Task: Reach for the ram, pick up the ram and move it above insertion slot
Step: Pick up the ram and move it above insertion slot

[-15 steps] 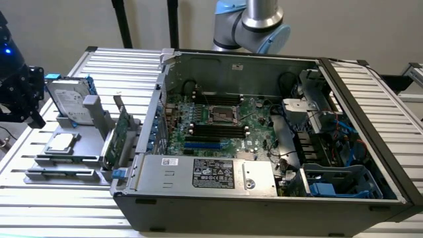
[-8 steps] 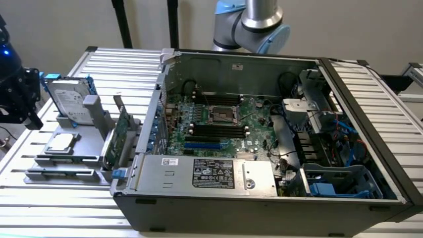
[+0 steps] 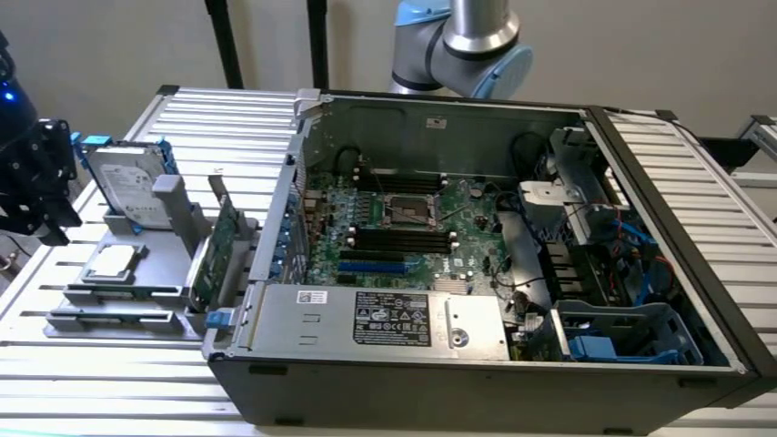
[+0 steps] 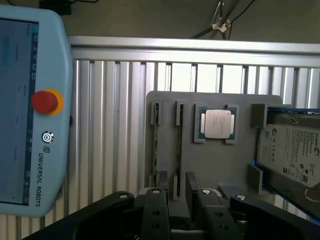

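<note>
Hovering at the exterior view's left edge w/ gripper (image 3: pixel 51 232) aimed down over worktop (image 3: pixel 109 382), beside hard drive (image 3: pixel 127 187). Holding fingers (image 4: pixel 155 210) apart, clear of ram (image 3: pixel 122 292), which stands on edge in grey holder (image 3: pixel 73 323) next to CPU (image 3: pixel 112 262). Well apart from insertion slot (image 3: pixel 401 238) on mobo (image 3: pixel 468 205) inside open PC case (image 3: pixel 486 401). Looking straight down on holder from wrist cam, teach pendant (image 4: pixel 30 110) alongside.
</note>
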`<state>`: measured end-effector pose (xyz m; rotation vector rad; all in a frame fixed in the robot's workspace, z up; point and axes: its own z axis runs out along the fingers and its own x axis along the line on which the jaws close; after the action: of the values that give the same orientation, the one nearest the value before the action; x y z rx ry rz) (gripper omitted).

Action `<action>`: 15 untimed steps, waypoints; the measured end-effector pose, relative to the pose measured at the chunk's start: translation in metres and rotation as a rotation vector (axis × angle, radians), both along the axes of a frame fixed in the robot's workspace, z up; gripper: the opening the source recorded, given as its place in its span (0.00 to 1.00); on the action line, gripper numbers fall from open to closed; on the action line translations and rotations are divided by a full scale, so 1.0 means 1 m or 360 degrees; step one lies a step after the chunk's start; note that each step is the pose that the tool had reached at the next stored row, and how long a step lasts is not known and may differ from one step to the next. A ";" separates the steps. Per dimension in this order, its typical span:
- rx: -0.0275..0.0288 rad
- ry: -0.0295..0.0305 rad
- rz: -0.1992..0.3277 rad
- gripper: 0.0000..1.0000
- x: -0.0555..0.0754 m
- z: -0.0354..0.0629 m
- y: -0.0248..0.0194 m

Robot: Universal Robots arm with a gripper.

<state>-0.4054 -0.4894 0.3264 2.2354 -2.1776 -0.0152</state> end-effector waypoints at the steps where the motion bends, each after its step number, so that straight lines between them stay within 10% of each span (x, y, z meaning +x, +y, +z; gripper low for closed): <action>1: 0.00000 0.00000 0.0000 0.30 0.000 -0.0002 0.0000; 15: 0.00001 -0.00003 -0.0030 0.36 0.000 -0.0237 -0.0041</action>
<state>-0.4056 -0.4935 0.3028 2.2148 -2.1989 -0.0154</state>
